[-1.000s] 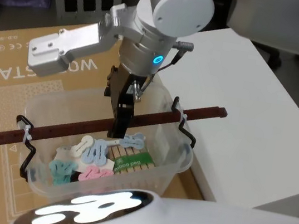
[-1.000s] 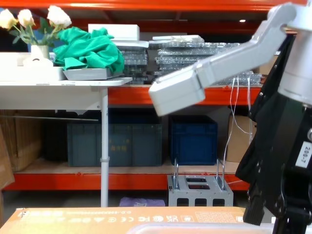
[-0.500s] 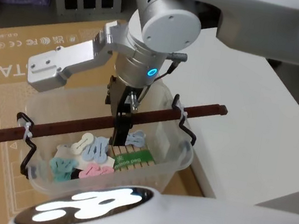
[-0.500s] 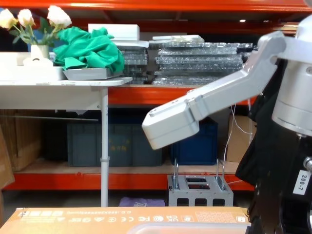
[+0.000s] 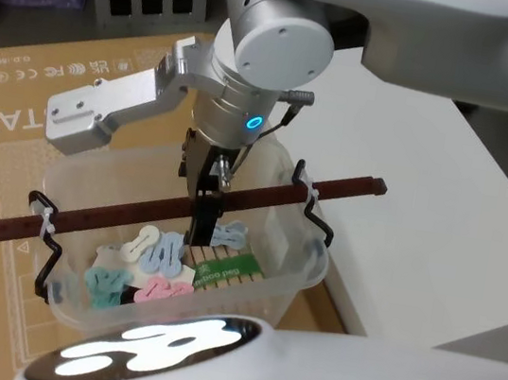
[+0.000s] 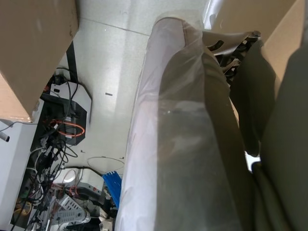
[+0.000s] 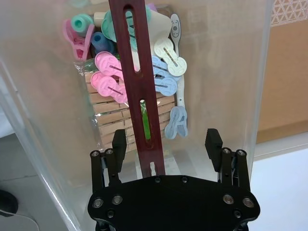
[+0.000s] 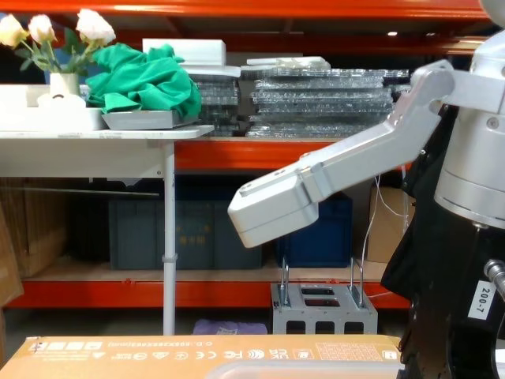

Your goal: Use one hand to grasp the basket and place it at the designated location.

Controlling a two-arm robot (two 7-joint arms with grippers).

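The stiff handle (image 5: 263, 196) of the probably light basket (image 5: 318, 263) is straddled midway by the wide-open, empty right hand (image 7: 166, 140).

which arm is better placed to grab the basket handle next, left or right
Right. The right gripper is open with a finger on each side of the handle, low over the basket; it likely only needs to close. The left arm is parked facing the floor.
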